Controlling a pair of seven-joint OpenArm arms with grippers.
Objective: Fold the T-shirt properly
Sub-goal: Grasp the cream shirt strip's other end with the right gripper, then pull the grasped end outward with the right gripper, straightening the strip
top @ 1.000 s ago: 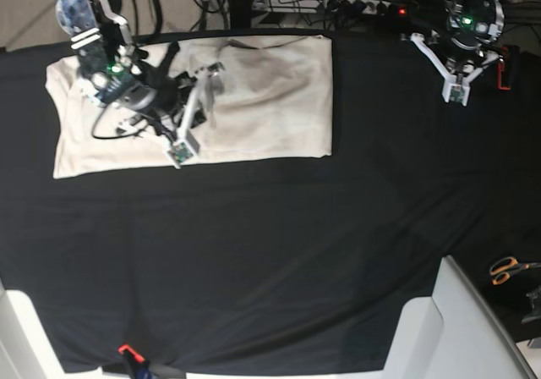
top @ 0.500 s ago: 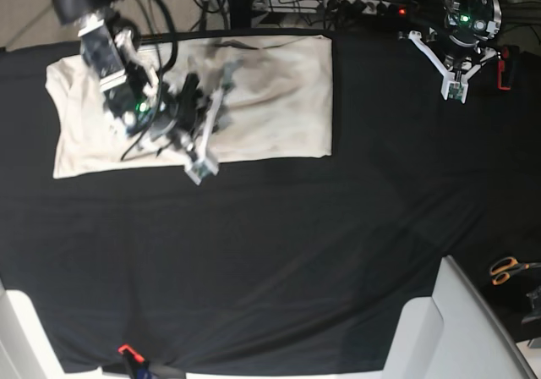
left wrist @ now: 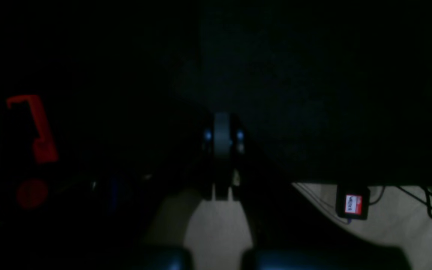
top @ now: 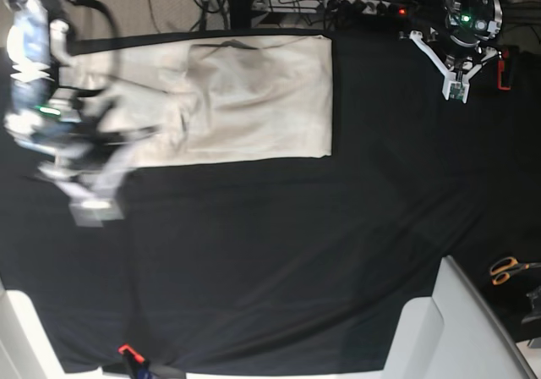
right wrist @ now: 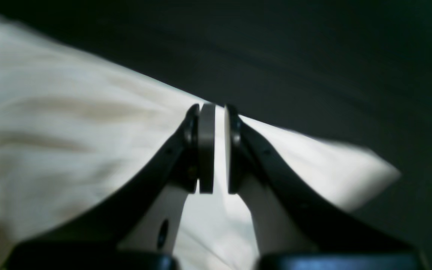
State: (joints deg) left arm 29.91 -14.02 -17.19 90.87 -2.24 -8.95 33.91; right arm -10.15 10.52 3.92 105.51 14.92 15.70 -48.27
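One T-shirt, two grippers, mid-fold at the far edge of the desk.

The cream T-shirt (top: 245, 100) lies partly folded at the back of the black-covered desk (top: 279, 260). The right gripper (right wrist: 214, 150), blurred in the base view, has jaws a sliver apart with nothing visibly pinched; the left gripper (top: 456, 91) hangs well away, jaws closed and empty. I'd square the hem edges and smooth the wrinkles before the next fold. One pair of scissors (top: 507, 269) sits aside.
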